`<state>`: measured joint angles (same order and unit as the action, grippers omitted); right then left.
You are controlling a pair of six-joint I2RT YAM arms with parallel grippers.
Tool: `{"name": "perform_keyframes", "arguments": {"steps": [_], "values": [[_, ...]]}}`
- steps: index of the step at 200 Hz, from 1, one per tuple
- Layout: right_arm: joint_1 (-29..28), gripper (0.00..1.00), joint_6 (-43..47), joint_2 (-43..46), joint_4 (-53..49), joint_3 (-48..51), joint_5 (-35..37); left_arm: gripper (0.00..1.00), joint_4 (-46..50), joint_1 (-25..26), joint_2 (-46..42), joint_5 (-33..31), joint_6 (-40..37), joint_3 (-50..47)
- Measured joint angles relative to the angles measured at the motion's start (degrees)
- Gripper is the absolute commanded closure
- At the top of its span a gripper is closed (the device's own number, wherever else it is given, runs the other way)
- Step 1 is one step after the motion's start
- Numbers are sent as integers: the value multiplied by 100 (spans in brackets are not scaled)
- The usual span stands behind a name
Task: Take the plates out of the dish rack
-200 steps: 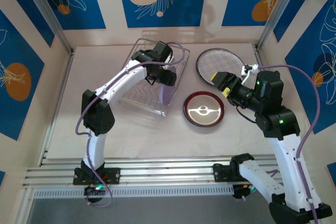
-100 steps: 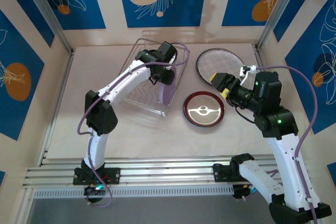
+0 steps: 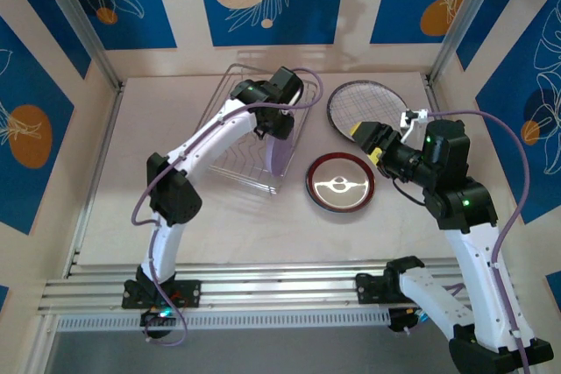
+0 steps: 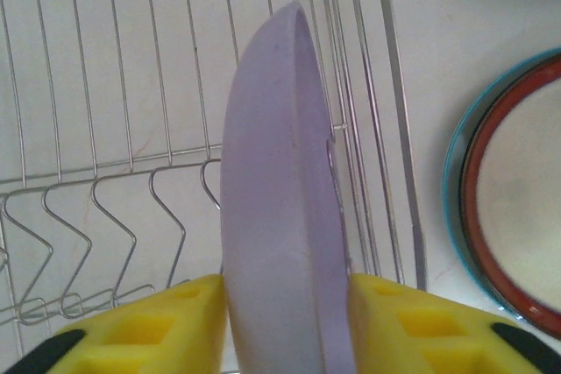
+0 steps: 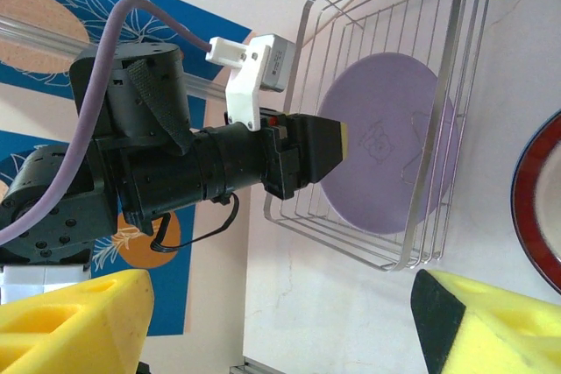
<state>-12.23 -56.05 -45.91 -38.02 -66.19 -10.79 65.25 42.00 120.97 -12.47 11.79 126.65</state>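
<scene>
While the rack (image 3: 235, 151) holds one plate (image 3: 279, 158), two plates (image 3: 366, 104) (image 3: 340, 183) lie outside.

Robot lab cell: aluminium rails (image 3: 272, 291), blue-patterned panel walls (image 3: 294, 24).

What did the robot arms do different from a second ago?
The left pincer shifted slightly back and closed on the upright lilac round plate in the silver wire dish rack. The plate, the open right pincer, the red-rimmed round plate and the grid-lined round plate stayed put.
</scene>
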Motion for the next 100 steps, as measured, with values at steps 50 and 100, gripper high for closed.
{"name": "perform_keyframes", "arguments": {"steps": [50,100], "values": [[0,21,-2,0,17,35,0,63,66,2,275,61,13,37],[0,22,-22,0,17,35,0,73,131,2,289,-33,120,55]]}}
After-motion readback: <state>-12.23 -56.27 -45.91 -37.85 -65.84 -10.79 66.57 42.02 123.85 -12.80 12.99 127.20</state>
